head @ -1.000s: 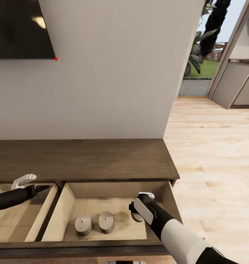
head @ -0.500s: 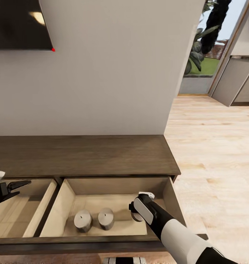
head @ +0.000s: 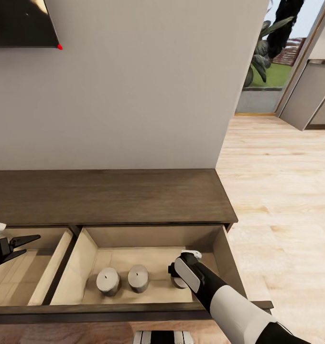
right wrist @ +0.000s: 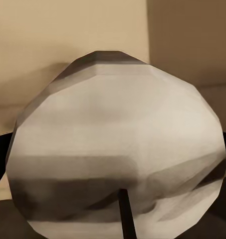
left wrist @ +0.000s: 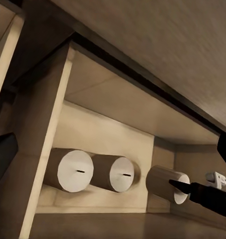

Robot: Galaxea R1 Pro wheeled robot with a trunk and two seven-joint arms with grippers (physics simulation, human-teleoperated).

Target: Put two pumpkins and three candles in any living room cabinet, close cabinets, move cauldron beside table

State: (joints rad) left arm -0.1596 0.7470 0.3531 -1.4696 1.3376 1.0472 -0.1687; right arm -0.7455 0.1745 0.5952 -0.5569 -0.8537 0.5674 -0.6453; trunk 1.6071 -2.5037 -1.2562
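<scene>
The long low dark brown wood cabinet (head: 110, 196) stands against the pale wall with 2 of its beige-lined drawers pulled open, so things can be lowered in from above. The right hand (head: 178, 276) reaches down into the right-hand drawer (head: 88, 251), and its wrist camera sits right against a pale stubby candle (right wrist: 117, 159). The left wrist view shows that candle (left wrist: 165, 181) at the right hand's dark fingertips (left wrist: 180, 186), so I judge it is closed on the candle, about to set it down beside the others; the contact itself is hard to make out.

In that drawer I count 3 candles: 2 short off-white cylinders (head: 108, 279) (head: 138, 277) standing just beside each other near the drawer's middle, and the third (head: 180, 282) at the right hand, close to the drawer's right wall. All 3 stand upright, wicks pointing up.

The left hand (head: 20, 242) hovers over the left-hand drawer (head: 57, 260) of the cabinet, its 2 black fingers spread and empty, probably kept clear while the right arm works.

I see 0 pumpkins in either drawer.
</scene>
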